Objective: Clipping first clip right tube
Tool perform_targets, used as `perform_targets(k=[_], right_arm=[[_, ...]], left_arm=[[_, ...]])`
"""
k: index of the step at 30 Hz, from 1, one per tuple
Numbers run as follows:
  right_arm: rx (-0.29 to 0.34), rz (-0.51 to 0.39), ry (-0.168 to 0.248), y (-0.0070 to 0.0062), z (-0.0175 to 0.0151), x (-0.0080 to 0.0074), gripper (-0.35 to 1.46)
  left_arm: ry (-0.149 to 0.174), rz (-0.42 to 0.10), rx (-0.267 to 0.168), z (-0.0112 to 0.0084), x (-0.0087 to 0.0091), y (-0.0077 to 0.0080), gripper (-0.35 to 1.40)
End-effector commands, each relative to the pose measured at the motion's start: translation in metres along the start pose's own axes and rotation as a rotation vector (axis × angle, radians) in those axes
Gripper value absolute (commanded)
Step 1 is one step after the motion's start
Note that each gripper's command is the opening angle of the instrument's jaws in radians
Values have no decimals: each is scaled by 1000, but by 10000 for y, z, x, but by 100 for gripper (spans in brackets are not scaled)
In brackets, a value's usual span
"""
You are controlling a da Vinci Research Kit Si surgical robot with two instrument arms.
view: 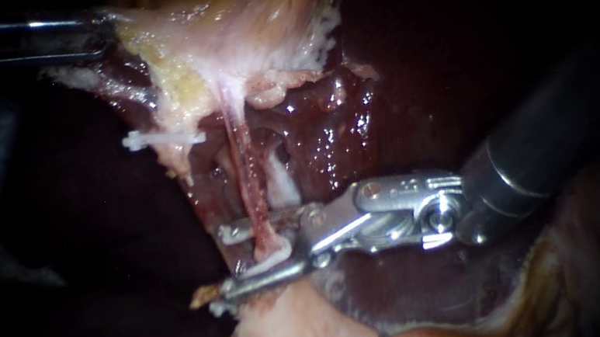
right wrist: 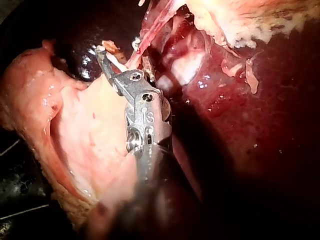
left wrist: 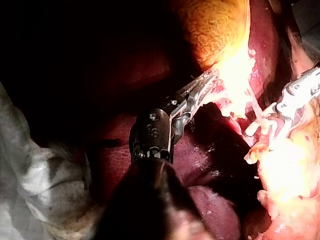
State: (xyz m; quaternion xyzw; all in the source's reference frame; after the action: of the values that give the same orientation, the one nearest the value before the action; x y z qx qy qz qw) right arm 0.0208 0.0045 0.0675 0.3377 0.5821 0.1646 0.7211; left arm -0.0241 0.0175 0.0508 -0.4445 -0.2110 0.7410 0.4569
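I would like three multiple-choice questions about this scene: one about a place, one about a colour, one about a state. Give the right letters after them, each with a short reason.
1. Where is the right instrument's end effector?
A. astride the tube
B. far from any tissue
C. out of view

2. What colour is the clip it carries?
A. blue
B. white
C. black

3. How is that clip?
A. closed flat
B. lying loose
C. open around the tube

Answers: 1 A, the tube runs between its two jaws; 2 B, white shows along both jaws; 3 C, a gap shows between the clip's ends.
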Motion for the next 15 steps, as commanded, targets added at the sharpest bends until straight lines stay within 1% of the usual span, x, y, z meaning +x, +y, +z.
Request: perform_targets(k=[1, 3, 5, 8, 11, 13, 15], right_arm=[[4, 6, 3, -4, 0, 2, 49], [24, 10, 11, -14, 2, 4, 49], [58, 13, 12, -23, 5, 6, 48], [102, 15, 6, -34, 8, 8, 47], [141, 12, -1, -42, 11, 10, 46], [159, 14, -6, -44, 11, 11, 45], [152, 23, -5, -45, 11, 12, 42]], left_arm=[[0, 0, 1, 0, 0, 0, -35], [1, 0, 4, 1, 0, 0, -35], [1, 1, 3, 1, -1, 0, -35], [1, 1, 3, 1, -1, 0, -35], [1, 1, 3, 1, -1, 0, -35], [1, 1, 3, 1, -1, 0, -35], [1, 1, 3, 1, -1, 0, -35]])
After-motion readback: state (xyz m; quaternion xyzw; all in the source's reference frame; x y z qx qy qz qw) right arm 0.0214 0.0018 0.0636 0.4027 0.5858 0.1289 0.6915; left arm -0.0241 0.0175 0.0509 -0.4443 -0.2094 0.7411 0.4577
